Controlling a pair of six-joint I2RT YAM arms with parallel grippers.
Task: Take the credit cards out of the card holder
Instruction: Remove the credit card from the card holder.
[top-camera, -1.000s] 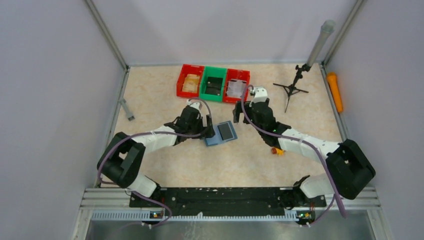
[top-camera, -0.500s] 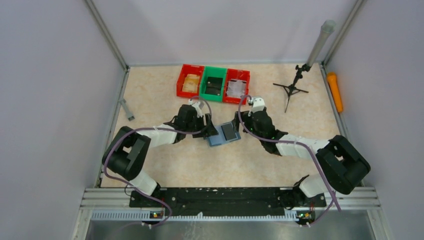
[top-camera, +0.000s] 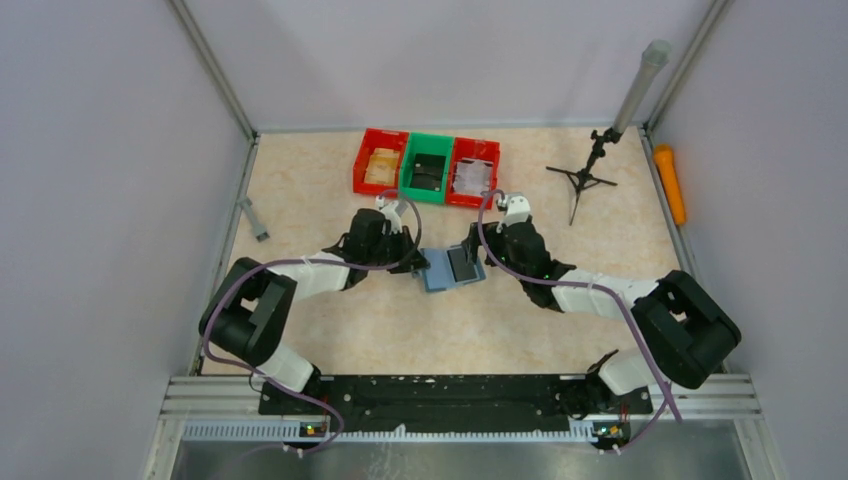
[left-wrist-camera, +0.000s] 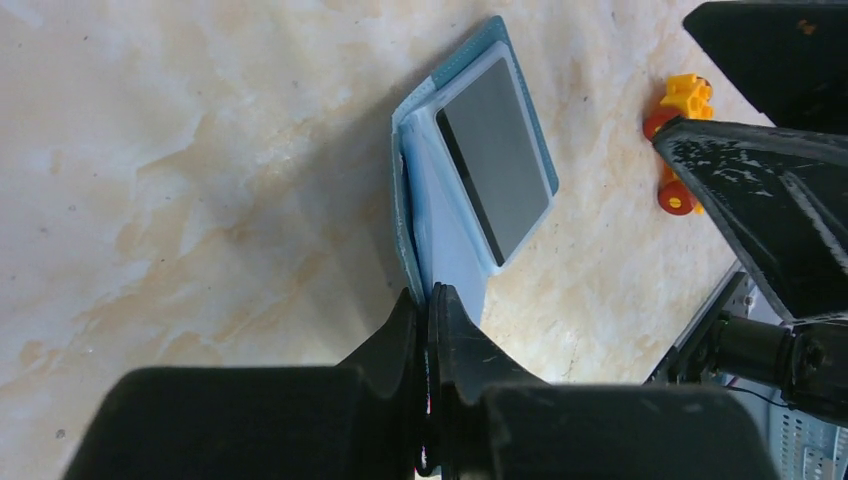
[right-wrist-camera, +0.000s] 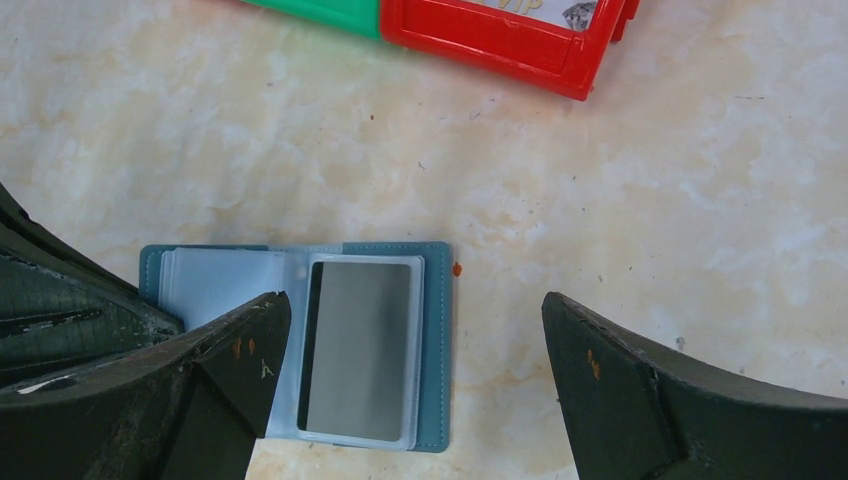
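Card holder (left-wrist-camera: 442, 222), left pincer (left-wrist-camera: 428, 296) clamping edge, wrist-view only

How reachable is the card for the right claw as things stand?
Probably yes: the right claw hangs open above the card, which lies in the open holder. The left claw pinches the holder's other end, clear of the card.

the left gripper (left-wrist-camera: 430, 300), clamped on the card holder's (top-camera: 452, 268) left flap, blocks that side, and the right gripper (right-wrist-camera: 410, 310) straddles the right half from above, spread wide. the row of bins (top-camera: 425, 198) stands near behind and a yellow toy block (left-wrist-camera: 678, 100) lies by the right arm. open table (top-camera: 450, 330) lies on the near side.
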